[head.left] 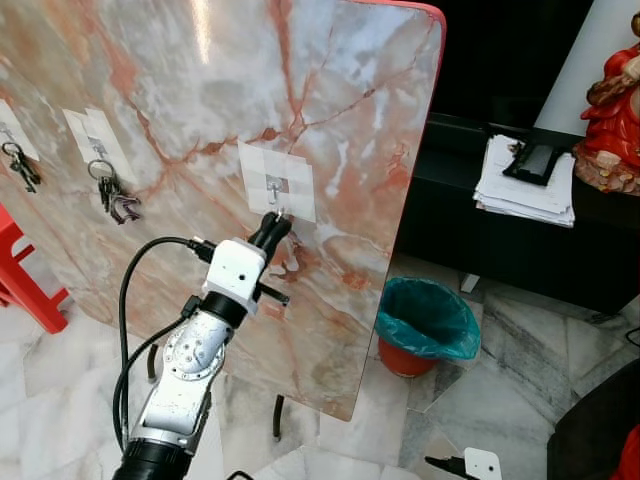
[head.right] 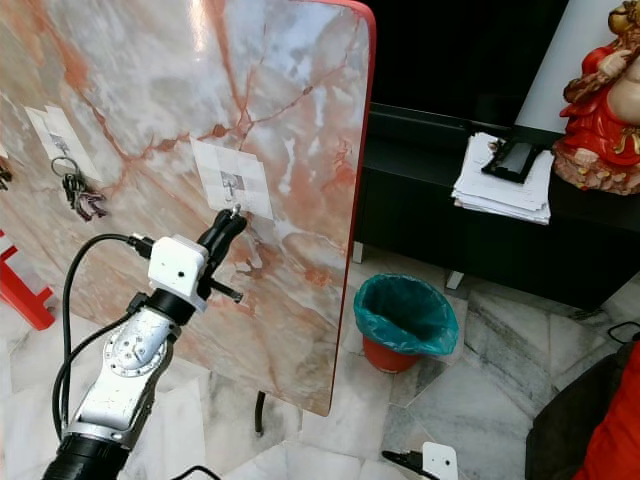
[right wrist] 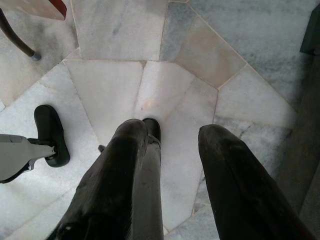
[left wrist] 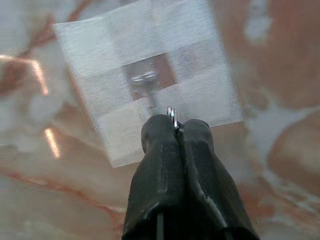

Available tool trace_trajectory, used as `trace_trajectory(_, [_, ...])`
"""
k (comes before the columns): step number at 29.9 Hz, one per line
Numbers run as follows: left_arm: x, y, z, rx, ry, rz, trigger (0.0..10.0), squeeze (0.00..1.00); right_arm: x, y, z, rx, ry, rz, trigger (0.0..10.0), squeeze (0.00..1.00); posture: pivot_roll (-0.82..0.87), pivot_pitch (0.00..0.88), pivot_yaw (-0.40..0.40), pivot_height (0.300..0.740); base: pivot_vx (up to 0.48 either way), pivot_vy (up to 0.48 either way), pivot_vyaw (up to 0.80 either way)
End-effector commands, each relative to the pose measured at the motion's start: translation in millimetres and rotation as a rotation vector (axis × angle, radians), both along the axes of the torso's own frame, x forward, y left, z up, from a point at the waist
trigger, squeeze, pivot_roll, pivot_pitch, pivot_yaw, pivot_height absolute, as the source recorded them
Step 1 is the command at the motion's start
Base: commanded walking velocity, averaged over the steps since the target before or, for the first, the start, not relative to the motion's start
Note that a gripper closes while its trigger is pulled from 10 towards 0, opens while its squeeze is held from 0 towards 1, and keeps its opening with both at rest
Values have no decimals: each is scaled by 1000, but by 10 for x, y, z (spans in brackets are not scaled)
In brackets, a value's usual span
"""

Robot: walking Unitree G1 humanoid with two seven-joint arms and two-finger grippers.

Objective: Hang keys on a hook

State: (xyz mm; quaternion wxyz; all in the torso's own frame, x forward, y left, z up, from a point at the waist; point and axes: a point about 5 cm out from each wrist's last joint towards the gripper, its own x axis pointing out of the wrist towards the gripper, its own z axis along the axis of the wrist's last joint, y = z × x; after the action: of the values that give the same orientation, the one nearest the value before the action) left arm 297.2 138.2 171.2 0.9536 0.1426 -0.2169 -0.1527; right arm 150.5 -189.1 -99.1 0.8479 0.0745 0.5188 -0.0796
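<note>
Board: marble-patterned panel (head.left: 330, 120) with a red edge, standing tilted on thin dark legs over a marble tile floor (head.left: 500, 400).
Hook: small metal hook (left wrist: 145, 82) on a white taped square (head.left: 278, 178) near the middle of the board.
Left gripper: raised to the board (head.left: 272, 228), fingers pressed together just under the hook; tips touching the taped square.
Keys: a small metal ring (left wrist: 172, 116) pokes out between the closed fingertips, right below the hook. Whether it is on the hook yet, cannot tell. The rest of the bunch is hidden by the fingers.
Other hooks: two more taped squares further left on the board, each with a key bunch hanging (head.left: 117, 195), (head.left: 22, 165).
Right gripper: hangs low over the floor (right wrist: 172, 150), fingers apart, holding nothing.
Bin: orange bucket (head.left: 403, 358) lined with a teal bag (head.left: 428, 318), on the floor beside the board; nothing can be made out inside.
Black cabinet: (head.left: 520, 240) carries a paper stack (head.left: 525, 180) with a dark flat object on top, and a red figurine (head.left: 612, 110).
</note>
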Motion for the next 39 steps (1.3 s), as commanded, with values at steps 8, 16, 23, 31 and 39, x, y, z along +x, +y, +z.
trace_trajectory(8, [40, 55, 109, -37, -30, 55, 10000, 0, -25, 4, -11, -3, 17, 13, 10000, 0, 145, 89, -34, 740, 0, 0, 0])
trace_trajectory(16, [15, 18, 76, -39, -10, 18, 10000, 0, -24, -10, -9, -9, 17, 19, 10000, 0, 145, 90, -36, 740, 0, 0, 0])
trace_trajectory(23, [-3, 3, 7, -22, 22, 7, 10000, 0, -22, -6, -9, -9, 18, 24, 10000, 0, 146, 90, -36, 740, 0, 0, 0])
trace_trajectory(31, [-47, -35, -24, -5, 33, -26, 10000, 0, -20, 1, -9, -10, 18, 26, 10000, 0, 147, 92, -37, 740, 0, 0, 0])
trace_trajectory(39, [-65, -79, 166, 0, -46, -45, 10000, 0, -25, -12, -9, -15, 18, 24, 10000, 0, 146, 91, -38, 740, 0, 0, 0])
